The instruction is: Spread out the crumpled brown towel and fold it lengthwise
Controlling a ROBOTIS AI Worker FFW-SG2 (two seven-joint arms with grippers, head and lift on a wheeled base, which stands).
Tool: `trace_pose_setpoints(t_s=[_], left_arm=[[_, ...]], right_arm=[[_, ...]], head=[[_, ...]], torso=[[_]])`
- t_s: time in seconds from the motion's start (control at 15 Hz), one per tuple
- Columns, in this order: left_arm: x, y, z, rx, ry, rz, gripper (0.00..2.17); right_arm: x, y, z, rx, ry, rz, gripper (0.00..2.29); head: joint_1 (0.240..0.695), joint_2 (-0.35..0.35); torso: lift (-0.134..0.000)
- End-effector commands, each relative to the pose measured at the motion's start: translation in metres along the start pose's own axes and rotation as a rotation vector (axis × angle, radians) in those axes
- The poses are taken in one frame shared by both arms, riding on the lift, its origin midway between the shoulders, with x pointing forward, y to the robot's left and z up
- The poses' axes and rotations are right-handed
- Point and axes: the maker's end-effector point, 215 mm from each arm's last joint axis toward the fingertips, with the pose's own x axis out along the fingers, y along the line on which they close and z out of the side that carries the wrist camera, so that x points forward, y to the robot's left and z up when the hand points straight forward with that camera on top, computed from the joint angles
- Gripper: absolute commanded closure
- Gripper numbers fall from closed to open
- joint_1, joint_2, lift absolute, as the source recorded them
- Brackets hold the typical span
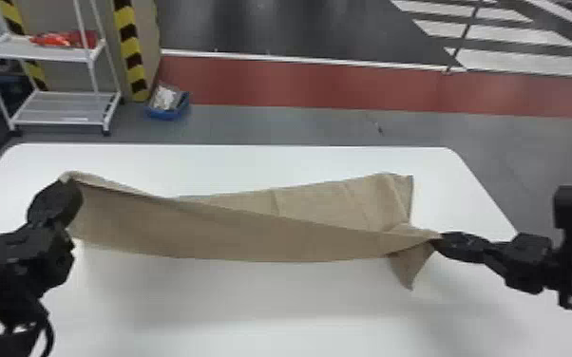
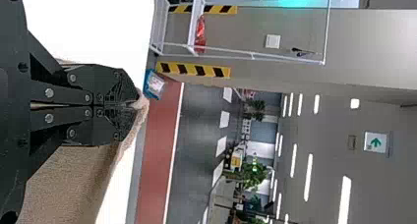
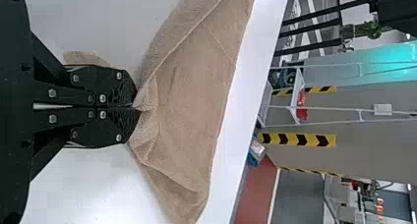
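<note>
Left fingers [image 2: 118,81], pressed together, pinch one end of the brown towel [image 1: 233,232] near the left edge of the bench [image 1: 275,304]. Right fingers [image 3: 118,84], likewise closed, pinch bunched cloth toward the bench's right edge; a pointed flap of towel hangs just beside them, on the side nearer the robot. Between the two grips the cloth runs as a long, slightly sagging band, roughly parallel to the bench's far edge. Behind the band's right half, a creased second panel reaches toward the far right corner of the bench.

Handling (judged): the towel should be light, soft and limp, with a nap that grips well and is unlikely to slip or break. Having no stiffness, it will follow only where it is held and sag elsewhere; small pinches at the corners suit it, with even tension along the edge. The left hold looks the cleaner; the right, set in gathered cloth, may carry its pleats into the fold.

Step in hand (judged): spreading or doubling the cloth, with the lengthwise fold unfinished. The next move calls for a gentle outward pull, then lowering the band evenly; the loose flap could tuck under and spoil the edge.
</note>
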Motion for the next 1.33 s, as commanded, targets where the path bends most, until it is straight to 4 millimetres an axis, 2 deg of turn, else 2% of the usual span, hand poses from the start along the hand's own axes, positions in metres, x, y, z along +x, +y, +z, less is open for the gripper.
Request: trace_pose_setpoints(t_s=[0.0, 0.07, 0.13, 0.27, 0.47, 0.6, 0.8, 1.07, 1.27], left_arm=[[-0.009, 0.006, -0.008, -0.009, 0.003, 0.004, 1.37], [-0.01, 0.005, -0.009, -0.014, 0.005, 0.003, 1.37], [-0.011, 0.005, -0.011, -0.014, 0.008, 0.002, 1.37], [-0.011, 0.007, -0.009, -0.013, 0.005, 0.001, 1.37], [-0.009, 0.007, -0.008, -0.019, 0.004, -0.003, 1.37], [-0.008, 0.005, -0.015, -0.02, 0.015, -0.007, 1.37], [-0.008, 0.002, -0.017, -0.029, 0.01, -0.017, 1.37], [-0.007, 0.004, -0.019, -0.051, 0.002, -0.017, 1.37], [-0.008, 0.004, -0.015, -0.05, -0.006, -0.024, 1.37]], right_arm=[[-0.012, 0.021, -0.016, 0.127, 0.043, 0.045, 0.14], [-0.03, 0.021, -0.017, 0.176, 0.002, 0.06, 0.0], [-0.049, 0.017, -0.015, 0.197, -0.045, 0.041, 0.0], [-0.075, 0.015, -0.032, 0.206, -0.076, 0.017, 0.09], [-0.09, 0.023, -0.062, 0.139, -0.102, -0.016, 0.16], [-0.083, 0.036, -0.072, 0.123, -0.142, -0.018, 0.29], [-0.063, 0.057, -0.074, 0.089, -0.193, 0.003, 0.4], [-0.011, 0.053, -0.071, 0.015, -0.15, -0.074, 0.41], [0.011, 0.053, -0.067, -0.011, -0.119, -0.065, 0.48]], head=[[0.695, -0.127], [0.695, -0.119], [0.695, -0.113], [0.695, -0.133], [0.695, -0.181], [0.695, -0.192], [0.695, -0.184], [0.695, -0.146], [0.695, -0.118]], torso=[[-0.124], [-0.124], [-0.124], [-0.124], [-0.124], [-0.124], [-0.124], [-0.124], [-0.124]])
